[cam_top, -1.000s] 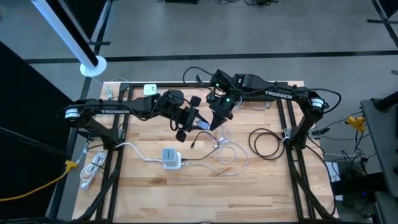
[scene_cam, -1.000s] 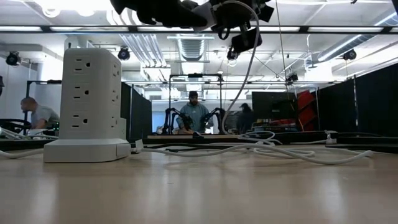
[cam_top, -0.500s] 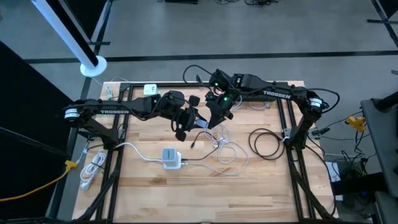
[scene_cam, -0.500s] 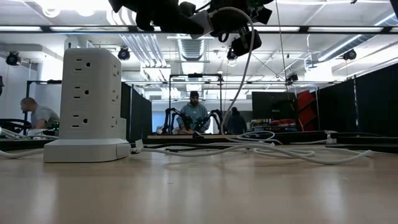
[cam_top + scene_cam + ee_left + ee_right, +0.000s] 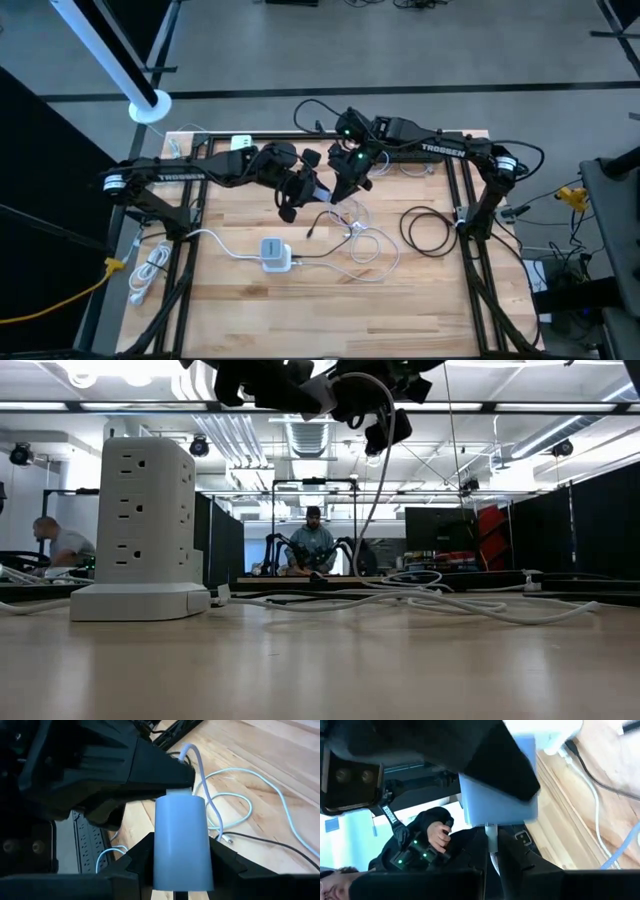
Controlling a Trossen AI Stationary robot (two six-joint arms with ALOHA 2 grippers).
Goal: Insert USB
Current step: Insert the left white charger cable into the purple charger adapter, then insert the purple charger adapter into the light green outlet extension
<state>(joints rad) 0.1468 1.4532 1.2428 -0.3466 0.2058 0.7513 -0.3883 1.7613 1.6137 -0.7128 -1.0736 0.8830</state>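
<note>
My left gripper (image 5: 303,193) is shut on a white charger block (image 5: 180,840), held above the table's middle. My right gripper (image 5: 341,188) faces it from the right and is shut on a USB plug (image 5: 491,831). The plug's tip meets the block's end face (image 5: 178,793); I cannot tell how far in it sits. The plug's white cable (image 5: 372,480) hangs from the grippers down onto the table, where its loops (image 5: 362,238) lie. In the low view both grippers (image 5: 330,385) show only at the top edge. My left gripper pinches the charger block by its two long sides (image 5: 159,851), one finger on each, coming slanted down from the table's left. The block is lifted clear and points along the fingers toward my right gripper. My right gripper pinches the USB plug (image 5: 491,837) between its two fingers, slanted down from the table's right, along the plug. The plug is lifted clear against the block's end face (image 5: 495,815), and its cable hangs slack below.
A white power tower (image 5: 275,253) stands upright near the table's middle, toward the near-left of the grippers, its cord running left. A black cable coil (image 5: 428,230) lies to the right. A white power strip (image 5: 242,144) sits at the far-left edge. People show in the room beyond.
Both grippers have moved together a little toward the table's far edge, keeping their holds. The hanging cable has shifted with them, toward the left in the low view.
</note>
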